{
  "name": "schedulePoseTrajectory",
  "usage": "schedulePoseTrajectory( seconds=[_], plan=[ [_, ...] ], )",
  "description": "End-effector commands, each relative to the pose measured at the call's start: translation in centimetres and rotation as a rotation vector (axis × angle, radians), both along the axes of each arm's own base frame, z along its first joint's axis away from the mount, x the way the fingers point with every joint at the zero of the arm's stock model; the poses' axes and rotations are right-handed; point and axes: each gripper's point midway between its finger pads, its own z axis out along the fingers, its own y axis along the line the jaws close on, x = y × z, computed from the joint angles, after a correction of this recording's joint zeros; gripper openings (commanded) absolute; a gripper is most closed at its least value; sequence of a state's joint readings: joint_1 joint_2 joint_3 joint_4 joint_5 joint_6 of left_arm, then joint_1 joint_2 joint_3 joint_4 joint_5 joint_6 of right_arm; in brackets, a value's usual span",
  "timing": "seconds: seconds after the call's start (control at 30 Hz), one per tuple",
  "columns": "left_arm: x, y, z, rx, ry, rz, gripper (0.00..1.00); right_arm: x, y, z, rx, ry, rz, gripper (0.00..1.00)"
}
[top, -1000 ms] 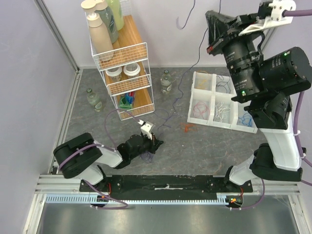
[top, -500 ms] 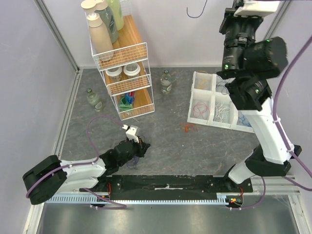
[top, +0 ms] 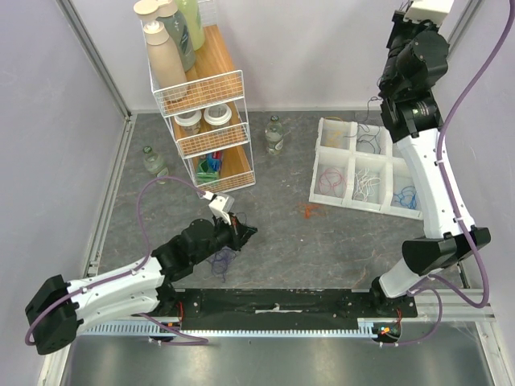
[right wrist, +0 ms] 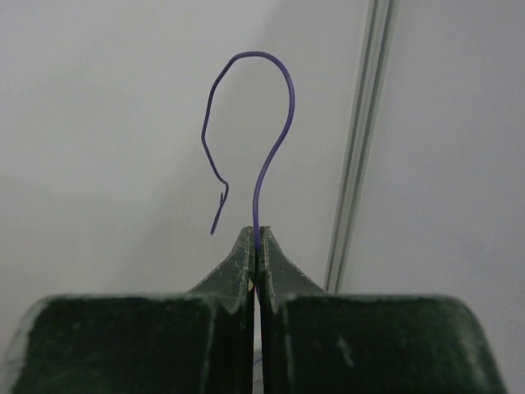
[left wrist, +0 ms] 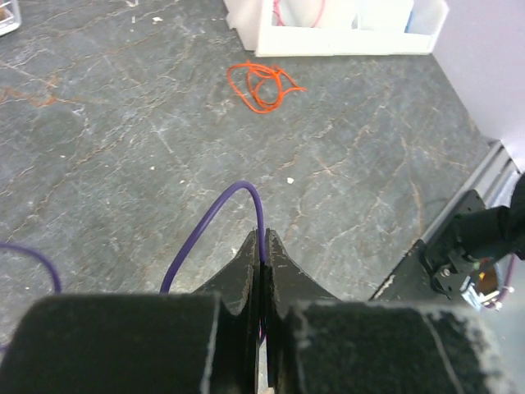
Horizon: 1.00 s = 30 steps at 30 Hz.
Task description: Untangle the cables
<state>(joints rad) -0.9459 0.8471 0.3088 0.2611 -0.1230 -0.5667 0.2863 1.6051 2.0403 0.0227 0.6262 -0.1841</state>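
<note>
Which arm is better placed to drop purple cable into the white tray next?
Probably right: the right gripper holds purple cable raised beside the tray; the left gripper pinches low by the table, farther away.

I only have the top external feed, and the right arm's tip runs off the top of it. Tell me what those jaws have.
Observer: In the right wrist view, the right jaws are shut on a thin purple cable. Its free end curls over above the tips like a hook.
Operator: Now the left jaws. The arm hides them from me.
Observer: They are shut too, on a purple strand that arcs out of the tips and drops towards the table.
Operator: Report whether both hold one cable.
Observer: I cannot tell; neither wrist view shows the run between them. The left wrist view does show a second purple stretch at its left edge.
</note>
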Motion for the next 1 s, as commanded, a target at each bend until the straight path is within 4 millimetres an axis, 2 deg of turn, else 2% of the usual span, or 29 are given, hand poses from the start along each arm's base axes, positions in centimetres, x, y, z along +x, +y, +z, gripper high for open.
schedulePoseTrajectory(
  seconds=[0.0,0.23,0.37,0.47,0.6,0.8,0.97],
  plan=[
    [-0.8,-0.7,3.1,-0.031,-0.012,-0.06,0.02,1.1,-1.5,-0.9,0.084,-0.046,0.051,0.0],
    [-0.8,-0.4,5.0,-0.011,-0.042,-0.067,0.02,4.0,-4.2,-5.0,0.081,0.016,0.03,0.0],
    [-0.9,-0.4,5.5,-0.022,-0.037,-0.066,0.02,5.4,-5.2,-7.4,0.101,0.059,0.021,0.0],
    [-1.0,-0.6,6.3,-0.041,-0.034,-0.07,0.02,6.1,-5.6,-10.0,0.11,0.094,0.026,0.0],
    [-1.4,-0.9,8.8,-0.077,-0.049,-0.096,0.02,7.1,-5.9,-14.8,0.139,0.181,0.034,0.0],
    [-1.9,-0.6,13.6,-0.119,-0.126,-0.121,0.02,6.6,-6.5,-21.5,0.195,0.299,0.02,0.0],
    [-2.1,0.1,17.1,-0.135,-0.191,-0.122,0.02,6.4,-6.8,-28.6,0.241,0.427,0.019,0.0]
  ],
)
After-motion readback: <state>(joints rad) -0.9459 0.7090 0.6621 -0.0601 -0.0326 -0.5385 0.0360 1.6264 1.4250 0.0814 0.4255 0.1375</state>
